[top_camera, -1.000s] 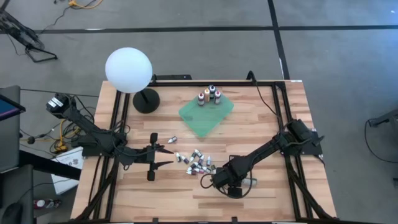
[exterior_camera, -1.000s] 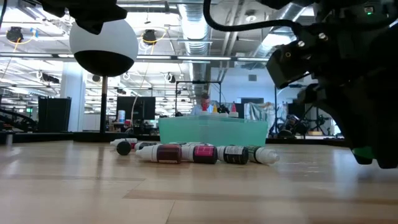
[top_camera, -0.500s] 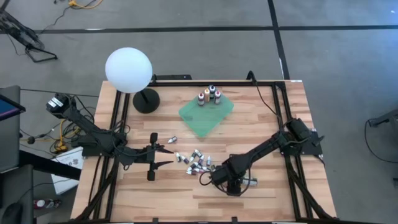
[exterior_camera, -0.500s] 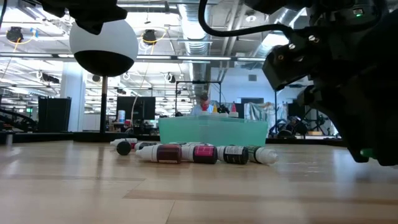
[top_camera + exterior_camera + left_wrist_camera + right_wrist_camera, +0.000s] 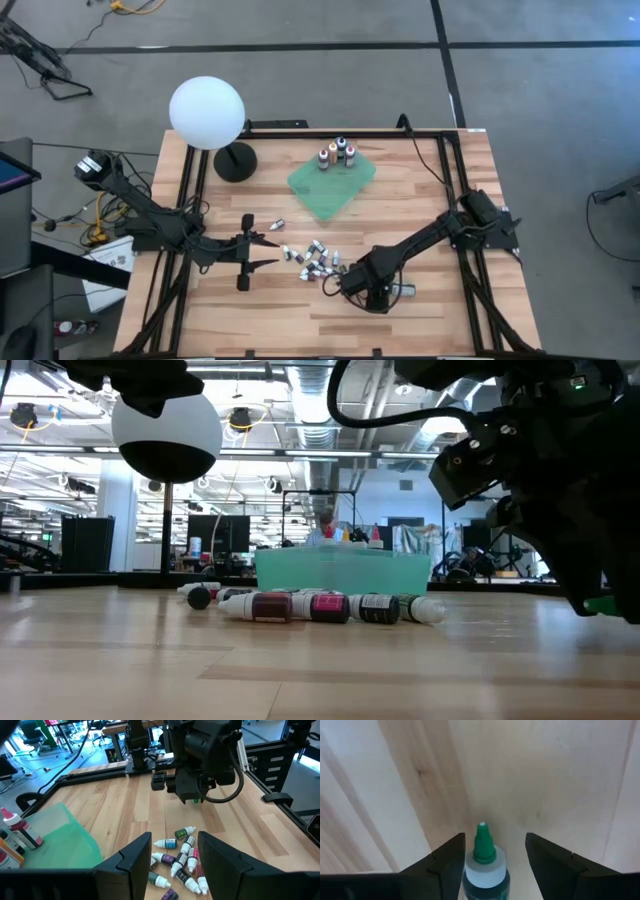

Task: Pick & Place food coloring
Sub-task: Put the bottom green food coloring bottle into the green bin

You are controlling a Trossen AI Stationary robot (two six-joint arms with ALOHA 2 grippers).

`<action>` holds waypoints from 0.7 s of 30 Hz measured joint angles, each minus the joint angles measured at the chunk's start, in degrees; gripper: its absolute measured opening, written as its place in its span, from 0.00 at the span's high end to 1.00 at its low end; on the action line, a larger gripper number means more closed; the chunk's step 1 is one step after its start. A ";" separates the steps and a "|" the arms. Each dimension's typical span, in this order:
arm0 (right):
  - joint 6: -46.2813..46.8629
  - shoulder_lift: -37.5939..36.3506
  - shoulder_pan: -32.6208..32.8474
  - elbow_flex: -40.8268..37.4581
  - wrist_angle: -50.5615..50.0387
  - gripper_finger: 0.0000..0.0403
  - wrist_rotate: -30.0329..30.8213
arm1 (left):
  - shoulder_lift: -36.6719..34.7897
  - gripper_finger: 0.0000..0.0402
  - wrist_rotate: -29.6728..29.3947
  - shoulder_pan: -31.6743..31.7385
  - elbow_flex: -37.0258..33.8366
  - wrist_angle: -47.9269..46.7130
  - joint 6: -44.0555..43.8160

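Note:
A heap of food coloring bottles (image 5: 316,262) lies on its sides on the wooden table (image 5: 420,200), also seen in the low view (image 5: 320,606) and the left wrist view (image 5: 180,862). Several more bottles (image 5: 338,153) stand upright on the far corner of a green tray (image 5: 332,185). My right gripper (image 5: 345,285) points down just near-right of the heap, open. A green-capped bottle (image 5: 485,865) shows between its fingers. My left gripper (image 5: 278,251) waits open to the left of the heap, aimed at it. My right gripper has the green-capped bottle between its open fingers, the cap (image 5: 483,842) reaching just past the fingertips. A gap shows beside one finger (image 5: 555,865); the other finger (image 5: 445,862) stands right at the bottle's side. I cannot tell whether it touches.
A lamp with a white globe (image 5: 207,112) on a black foot (image 5: 235,160) stands at the far left. Black frame rails (image 5: 450,180) run along the table's sides and far edge. Bare wood lies between the tray and the heap.
My right hand has turned slightly about its own axis while staying over the same spot beside the heap. The heap and the bottles on the tray have not moved.

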 joint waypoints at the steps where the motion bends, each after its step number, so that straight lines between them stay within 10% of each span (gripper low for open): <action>1: 0.44 0.00 0.00 0.00 0.17 0.49 -0.35 | 0.00 0.61 0.00 0.01 0.00 -0.01 0.00; 21: 2.31 0.00 0.00 0.07 -1.53 0.44 -2.59 | 0.00 0.61 0.04 0.01 0.00 0.08 -0.09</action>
